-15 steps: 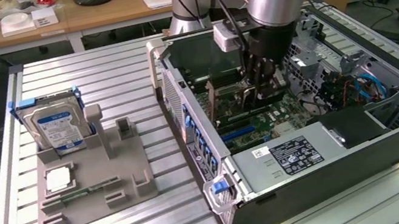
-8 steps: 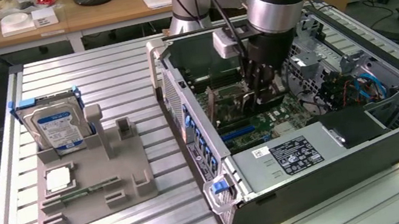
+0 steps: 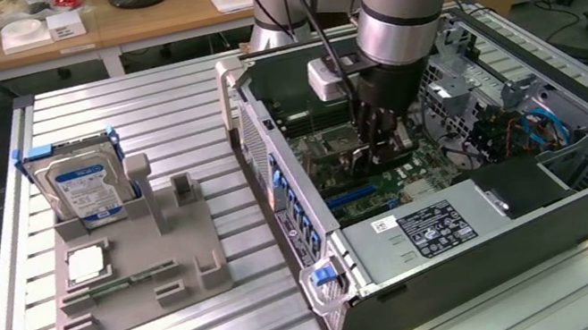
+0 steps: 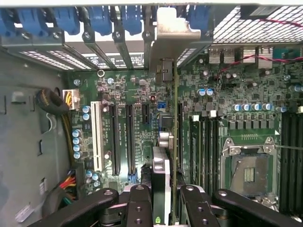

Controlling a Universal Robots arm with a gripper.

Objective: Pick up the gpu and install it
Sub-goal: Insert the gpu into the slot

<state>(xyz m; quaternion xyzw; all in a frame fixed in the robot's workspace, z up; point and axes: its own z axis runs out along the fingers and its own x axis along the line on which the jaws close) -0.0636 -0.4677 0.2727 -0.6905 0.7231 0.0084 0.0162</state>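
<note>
My gripper (image 3: pixel 383 147) reaches down inside the open computer case (image 3: pixel 320 242), over the motherboard (image 3: pixel 327 145). It is shut on the gpu (image 4: pixel 174 137). The wrist view sees the card edge-on, standing upright between the two black fingers (image 4: pixel 137 203). Its silver metal bracket (image 4: pixel 174 30) hangs near the rear slot openings of the case, above the blue slot latches (image 4: pixel 102 19). The card's lower edge is still above the motherboard, over the long black expansion slots (image 4: pixel 129 137). It is not yet seated in a slot.
On the slatted table, at the exterior view's left, a grey fixture (image 3: pixel 183 257) holds a hard drive (image 3: pixel 87 188), a processor (image 3: pixel 87 263) and a memory stick (image 3: pixel 133 280). The power supply (image 3: pixel 433 231), cable bundles (image 3: pixel 530 128) and case walls crowd the gripper.
</note>
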